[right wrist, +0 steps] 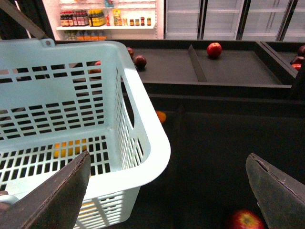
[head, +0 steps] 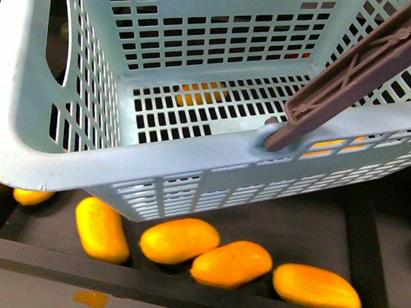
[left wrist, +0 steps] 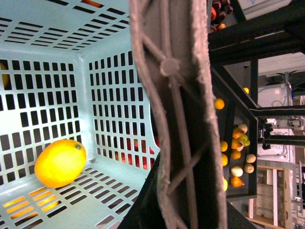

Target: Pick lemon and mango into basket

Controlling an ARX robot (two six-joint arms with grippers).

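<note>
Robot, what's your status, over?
Right fingers open, empty. Left fingers unseen. Lemon in basket; mangoes beneath, outside. Brown handle crosses opening.

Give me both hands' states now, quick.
Left hand: cannot be told; only the basket handle shows, no fingers.
Right hand: open, holding nothing.

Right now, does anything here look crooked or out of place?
The basket looks askew: its rim runs slanted against the shelf edge, and one corner hangs over the row of mangoes. Its brown handle juts up across one side. A single yellow fruit sits in a corner inside. Nothing looks spilled or broken.
</note>
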